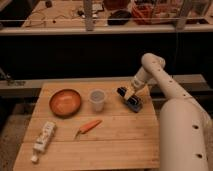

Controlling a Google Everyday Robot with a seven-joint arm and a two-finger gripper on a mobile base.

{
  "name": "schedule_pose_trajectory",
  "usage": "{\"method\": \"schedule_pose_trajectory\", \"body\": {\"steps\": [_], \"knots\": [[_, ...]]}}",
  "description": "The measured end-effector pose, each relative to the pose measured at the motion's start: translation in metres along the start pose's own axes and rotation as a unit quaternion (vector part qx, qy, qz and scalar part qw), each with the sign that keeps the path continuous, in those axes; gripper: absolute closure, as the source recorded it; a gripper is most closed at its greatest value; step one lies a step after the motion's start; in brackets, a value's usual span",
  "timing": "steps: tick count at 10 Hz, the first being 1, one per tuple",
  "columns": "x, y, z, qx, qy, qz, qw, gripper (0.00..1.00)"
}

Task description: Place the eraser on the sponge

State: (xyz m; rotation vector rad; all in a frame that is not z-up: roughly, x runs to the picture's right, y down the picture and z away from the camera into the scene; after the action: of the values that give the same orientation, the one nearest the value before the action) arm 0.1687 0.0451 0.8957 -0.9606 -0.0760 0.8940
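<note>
Two small dark blocks lie close together at the right of the wooden table (100, 142). The black eraser (122, 91) is the long one that shows on both sides of my gripper. The sponge (135, 105), with a bluish tinge, is the lower-right one. My gripper (131, 95) reaches down from the white arm (150, 67) and sits right over the middle of the eraser, hiding that part. Whether the eraser rests on the sponge or beside it I cannot tell, nor whether the gripper touches either block.
A clear cup (97, 100) stands just left of the blocks. An orange bowl (65, 102) is further left. A carrot (88, 127) lies in the middle and a white bottle (43, 137) at the front left. The robot's white body (185, 135) fills the right side.
</note>
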Motion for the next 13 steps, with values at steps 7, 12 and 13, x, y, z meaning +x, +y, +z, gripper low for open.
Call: {"method": "schedule_pose_trajectory", "body": {"steps": [7,12,13], "knots": [[0.0001,-0.0025,-0.0018,0.001,-0.003,0.010,0.9999,0.55],[0.0005,-0.0049,-0.0018,-0.001,-0.004,0.018,0.9998,0.84],[0.0002,-0.0053,-0.0013,-0.001,-0.004,0.020,0.9998,0.89]]}}
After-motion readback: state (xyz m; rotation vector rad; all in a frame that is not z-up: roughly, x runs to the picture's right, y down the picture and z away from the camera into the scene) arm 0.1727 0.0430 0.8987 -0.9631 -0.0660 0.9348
